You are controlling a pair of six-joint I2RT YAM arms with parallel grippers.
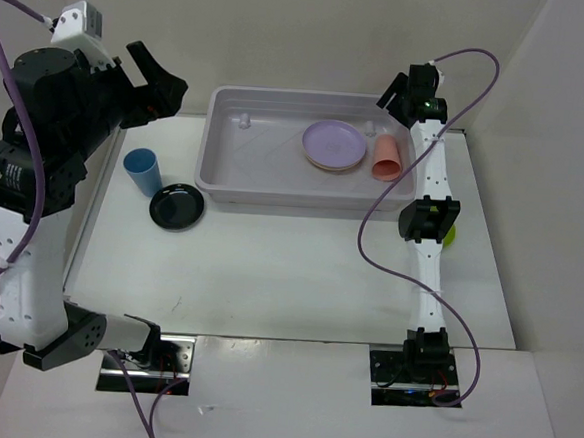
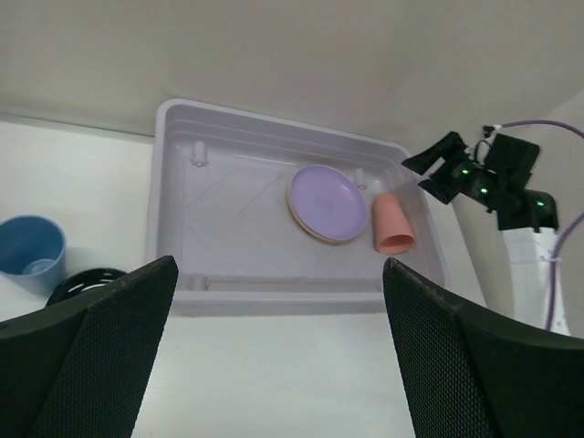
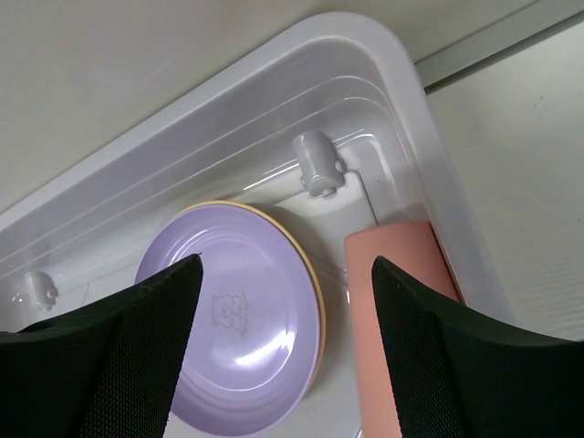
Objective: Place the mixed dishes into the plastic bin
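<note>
The plastic bin [image 1: 257,146] stands at the back middle of the table. In it a lilac plate [image 1: 334,145] lies on a yellow-orange plate, and a salmon-pink cup [image 1: 388,157] lies on its side at the right end. A blue cup [image 1: 143,172] and a black plate [image 1: 177,207] sit on the table left of the bin. A lime green plate [image 1: 449,233] peeks out from behind the right arm. My left gripper [image 1: 166,90] is open and empty, raised above the table's left side. My right gripper [image 1: 399,89] is open and empty above the bin's far right corner, over the lilac plate [image 3: 246,319] and salmon-pink cup [image 3: 401,301].
White walls close in the table at the back and on both sides. The right arm stretches along the table's right side, with a purple cable looping over the table beside it. The left wrist view shows the bin [image 2: 228,210], blue cup [image 2: 32,255] and black plate [image 2: 87,283].
</note>
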